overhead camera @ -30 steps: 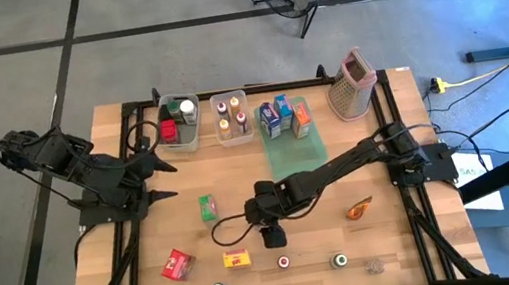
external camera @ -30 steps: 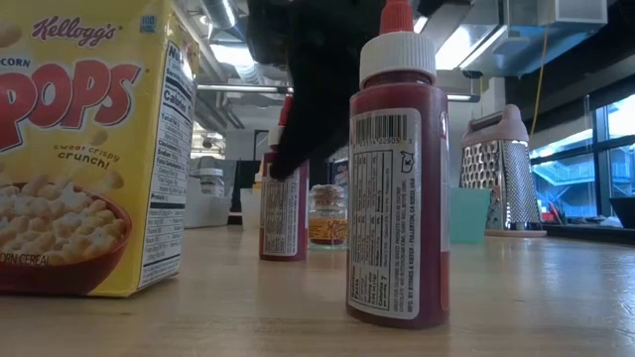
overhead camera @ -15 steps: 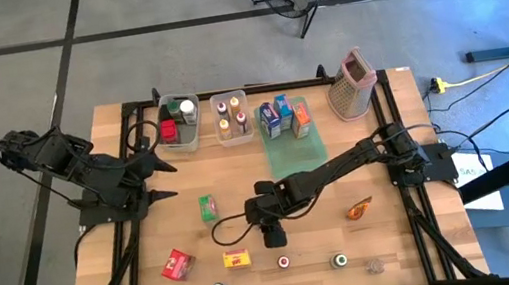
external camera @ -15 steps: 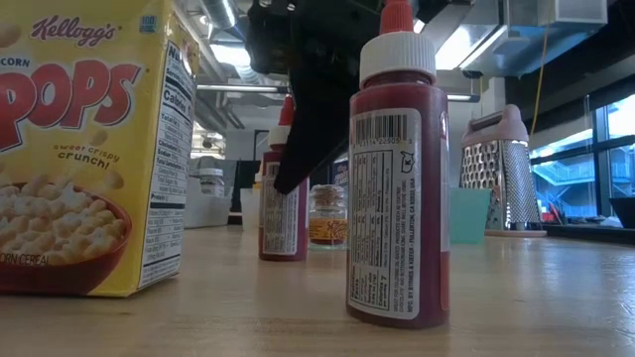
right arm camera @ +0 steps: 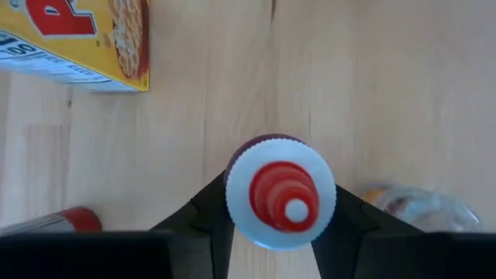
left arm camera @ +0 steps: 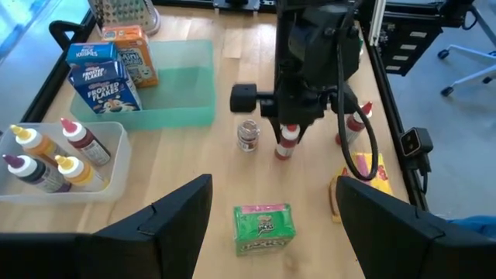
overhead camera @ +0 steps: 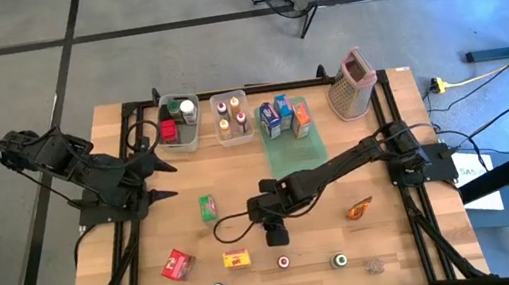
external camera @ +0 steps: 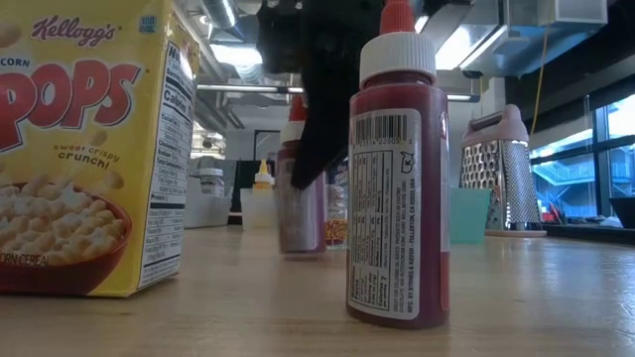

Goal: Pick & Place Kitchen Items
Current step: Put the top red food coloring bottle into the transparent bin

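My right jaws (overhead camera: 272,233) are reaching down over the middle of the desk (overhead camera: 391,243), and they are closing narrow around a small red sauce bottle (right arm camera: 280,192) with a white cap. In the right wrist view my two fingers (right arm camera: 203,209) are sitting on both sides of the bottle, just under the cap, and I am seeing them touch it. In the low view this bottle (external camera: 301,193) is held just off the desk, with my dark finger crossing in front of it. A second red bottle (external camera: 398,169) is standing nearer to the low camera, well apart from my grip, and a yellow cereal carton (external camera: 84,149) is standing beside it. A little spice jar (left arm camera: 247,136) is standing just beside the gripped bottle.

My left jaws (overhead camera: 164,179) are waiting wide at the left side of the desk, holding nothing. A green carton (left arm camera: 265,227) is lying near them. At the far edge, two clear bins (overhead camera: 234,135) and a green tray (overhead camera: 289,157) are holding more bottles and cartons, and a grater (overhead camera: 351,83) is standing beside them.
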{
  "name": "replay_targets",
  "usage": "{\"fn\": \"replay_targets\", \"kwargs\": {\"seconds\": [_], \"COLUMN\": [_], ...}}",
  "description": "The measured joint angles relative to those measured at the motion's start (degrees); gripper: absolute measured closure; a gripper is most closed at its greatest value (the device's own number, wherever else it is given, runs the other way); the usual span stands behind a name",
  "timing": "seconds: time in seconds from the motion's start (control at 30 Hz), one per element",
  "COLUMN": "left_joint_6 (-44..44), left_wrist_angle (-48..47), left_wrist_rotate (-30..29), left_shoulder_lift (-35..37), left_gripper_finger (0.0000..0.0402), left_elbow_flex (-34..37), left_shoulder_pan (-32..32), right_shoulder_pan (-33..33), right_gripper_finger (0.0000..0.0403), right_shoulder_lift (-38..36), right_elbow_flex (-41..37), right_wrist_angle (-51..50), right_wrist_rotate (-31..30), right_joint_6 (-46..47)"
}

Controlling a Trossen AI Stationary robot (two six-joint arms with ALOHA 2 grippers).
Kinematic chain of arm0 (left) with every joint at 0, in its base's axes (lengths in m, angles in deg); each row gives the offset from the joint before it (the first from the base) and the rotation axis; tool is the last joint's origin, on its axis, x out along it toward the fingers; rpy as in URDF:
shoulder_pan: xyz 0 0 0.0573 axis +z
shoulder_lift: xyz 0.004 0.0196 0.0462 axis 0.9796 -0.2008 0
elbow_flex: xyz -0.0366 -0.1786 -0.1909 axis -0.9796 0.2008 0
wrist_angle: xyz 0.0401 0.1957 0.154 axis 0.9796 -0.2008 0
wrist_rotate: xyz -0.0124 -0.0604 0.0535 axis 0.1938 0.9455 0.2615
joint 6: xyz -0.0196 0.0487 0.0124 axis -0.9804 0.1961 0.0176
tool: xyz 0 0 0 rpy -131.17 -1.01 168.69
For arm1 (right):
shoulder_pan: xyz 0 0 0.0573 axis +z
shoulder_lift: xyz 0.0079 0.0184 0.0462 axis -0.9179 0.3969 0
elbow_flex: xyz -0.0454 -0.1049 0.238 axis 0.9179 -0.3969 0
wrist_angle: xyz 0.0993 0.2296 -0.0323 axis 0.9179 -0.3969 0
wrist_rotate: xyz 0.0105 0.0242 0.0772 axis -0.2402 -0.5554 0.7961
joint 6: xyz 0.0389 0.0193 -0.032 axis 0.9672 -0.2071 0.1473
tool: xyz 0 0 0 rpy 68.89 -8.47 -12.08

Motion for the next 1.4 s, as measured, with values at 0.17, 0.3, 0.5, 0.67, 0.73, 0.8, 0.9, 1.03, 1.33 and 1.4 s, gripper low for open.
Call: {"fn": "replay_targets", "kwargs": {"seconds": [0.17, 0.3, 0.5, 0.67, 0.73, 0.8, 0.9, 1.03, 1.33, 1.4], "left_joint_6": [-1.9, -0.8, -1.1, 5.4, 8.6, 12.1, 17.3, 24.6, 8.6, 5.2], "left_wrist_angle": [0.0, 0.3, 1.8, 11.0, 15.7, 20.1, 24.2, 26.6, 34.9, 34.7], "left_wrist_rotate": [0.8, 3.5, 0.2, -5.0, -6.1, -6.0, -5.9, -4.0, -0.5, 1.9], "left_shoulder_lift": [0.0, -0.4, -2.3, -5.1, -6.6, -8.2, -10.9, -13.9, -17.5, -17.6], "left_gripper_finger": [0.0132, 0.0132, 0.0132, 0.0132, 0.0132, 0.0132, 0.0132, 0.0132, 0.0132, 0.0132], "left_elbow_flex": [0.0, 0.0, 0.0, 0.0, 0.0, 0.0, 0.0, 0.0, 0.0, 0.0], "left_shoulder_pan": [0.0, 0.0, 0.0, 0.1, 0.1, 0.1, 0.1, 0.1, 6.3, 7.7], "right_shoulder_pan": [0.0, 0.0, 0.0, 0.5, 0.4, 0.2, -0.2, -0.5, -0.6, -0.7], "right_gripper_finger": [0.0275, 0.0275, 0.0275, 0.0272, 0.0271, 0.0271, 0.0270, 0.0269, 0.0268, 0.0268], "right_shoulder_lift": [-4.2, -6.9, -7.9, -7.8, -7.7, -7.9, -7.8, -7.8, -7.8, -7.8], "right_elbow_flex": [1.2, 6.1, 17.8, 22.6, 23.9, 24.7, 25.6, 27.0, 29.6, 30.2], "right_wrist_angle": [-4.4, -6.9, -10.5, -14.0, -14.5, -14.3, -15.1, -15.0, -17.0, -17.9], "right_wrist_rotate": [-0.4, -0.5, -1.9, -7.5, -8.0, -8.0, -8.0, -7.9, -7.7, -7.7], "right_joint_6": [2.8, 3.4, 2.2, -0.5, -1.5, -2.6, -4.0, -5.6, -9.4, -10.0]}}
